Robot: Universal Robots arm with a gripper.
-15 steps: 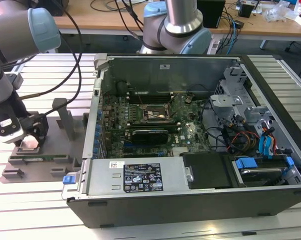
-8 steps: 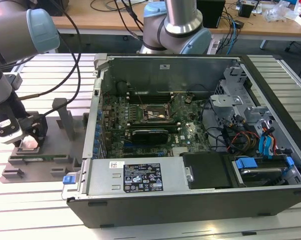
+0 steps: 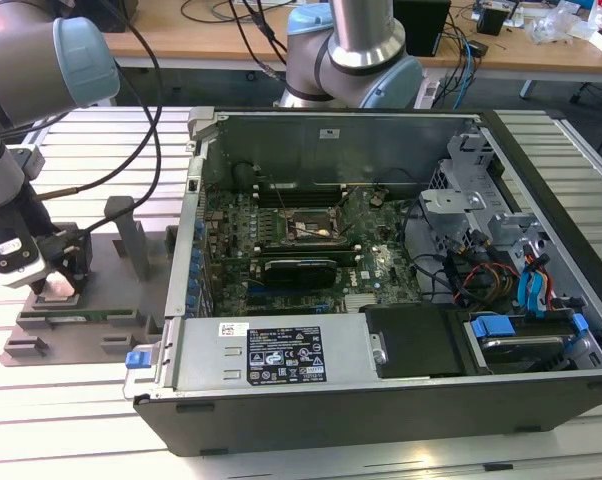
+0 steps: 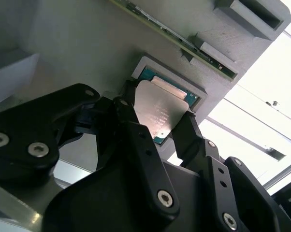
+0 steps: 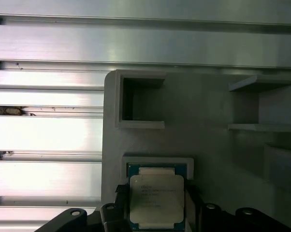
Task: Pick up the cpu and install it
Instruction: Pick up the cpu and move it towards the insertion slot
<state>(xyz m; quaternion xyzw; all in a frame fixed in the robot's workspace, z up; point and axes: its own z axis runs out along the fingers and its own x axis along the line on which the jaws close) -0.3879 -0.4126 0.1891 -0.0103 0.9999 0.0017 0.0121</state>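
Cpu (image 3: 58, 291) in the exterior view is a small pale square on the grey fixture tray (image 3: 111, 325), which lies on the bench (image 3: 71, 420) close to the bench edge on the exterior view's left. The hand (image 3: 57, 282) is low over the tray, directly on the cpu, and the arm (image 3: 21, 60) reaches down to it from the upper corner on the same side. The open computer case (image 3: 381, 400) stands just beside the tray and takes the middle of the bench. Inside the case a long black card (image 3: 301, 268) lies on the green board.

In the second wrist view the cpu (image 4: 160, 108) shows its shiny metal top with a thin green border. It is in a shallow square pocket (image 4: 150, 65) of the tray. The hand (image 4: 157, 115) is narrowly open, only as wide as the chip, and its two black fingers (image 4: 136, 133) stand at two opposite edges of the cpu and appear to press on them.

In the first wrist view the cpu (image 5: 156, 203) is in the same pocket (image 5: 157, 161), near the tray's edge towards the bare bench slats (image 5: 49, 135). The hand (image 5: 156, 193) has one finger against each side of it.
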